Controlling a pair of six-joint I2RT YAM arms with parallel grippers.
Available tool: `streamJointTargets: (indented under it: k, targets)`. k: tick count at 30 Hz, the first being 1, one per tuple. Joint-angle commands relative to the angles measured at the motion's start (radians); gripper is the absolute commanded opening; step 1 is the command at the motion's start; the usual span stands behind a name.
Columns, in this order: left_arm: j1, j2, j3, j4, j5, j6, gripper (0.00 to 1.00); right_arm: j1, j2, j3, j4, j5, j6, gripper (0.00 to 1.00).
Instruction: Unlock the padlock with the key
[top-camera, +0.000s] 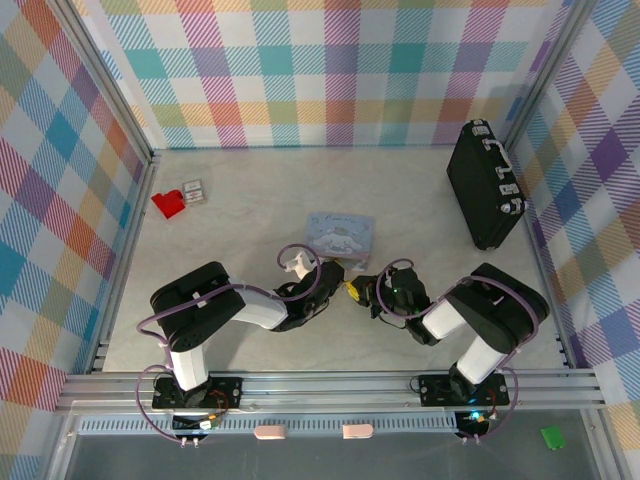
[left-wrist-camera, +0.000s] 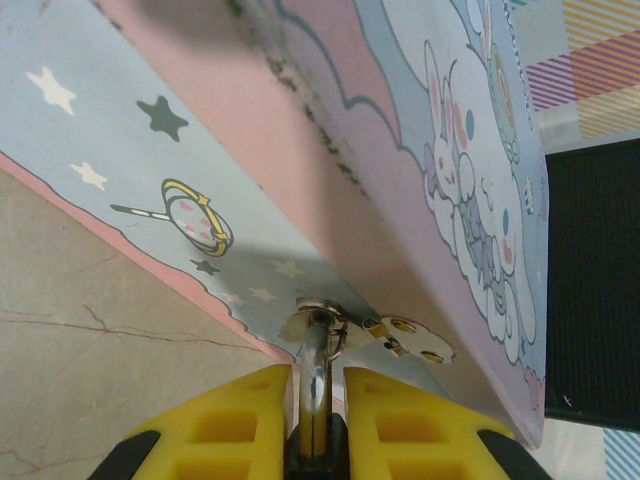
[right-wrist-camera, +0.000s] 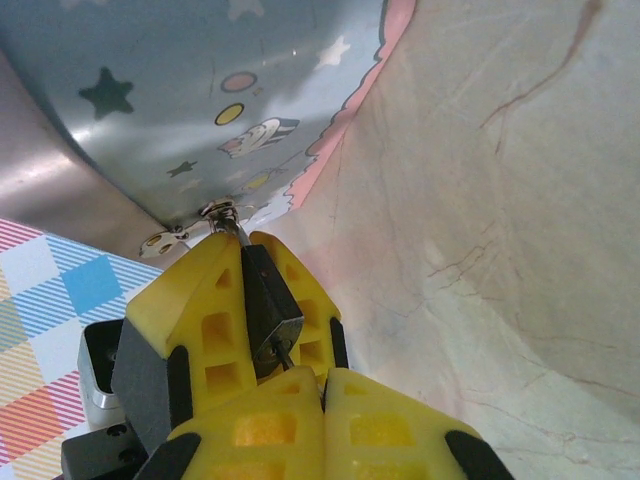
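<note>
The padlock (right-wrist-camera: 265, 305) is a small dark block with a silver shackle (left-wrist-camera: 318, 355) hooked through the hasp (left-wrist-camera: 330, 325) of the pastel cartoon tin (left-wrist-camera: 420, 180). My left gripper (left-wrist-camera: 318, 385) is shut on the padlock body, one yellow finger (right-wrist-camera: 195, 305) on each side. A thin key shaft (right-wrist-camera: 285, 357) sits in the keyhole on the padlock's underside. My right gripper (right-wrist-camera: 322, 380) is shut on the key, its pads pressed together just below the padlock. In the top view the left gripper (top-camera: 338, 283) and right gripper (top-camera: 364, 292) meet at the tin's (top-camera: 340, 238) near edge.
A black briefcase (top-camera: 485, 185) stands at the back right. A red plastic piece (top-camera: 168, 203) and a small card (top-camera: 193, 190) lie at the back left. Metal frame rails (top-camera: 330, 385) run along the near table edge, and plaid walls surround the table.
</note>
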Motion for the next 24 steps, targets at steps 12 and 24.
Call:
streamJointTargets:
  k: [12,24]
  targets:
    - [-0.082,-0.018,0.051,0.153,0.244,-0.009,0.00,0.067,-0.033,0.109,-0.046,-0.029,-0.035,0.00]
    - [-0.084,-0.034,0.037,0.169,0.252,-0.006,0.01,0.025,-0.049,0.051,-0.084,0.014,-0.073,0.00]
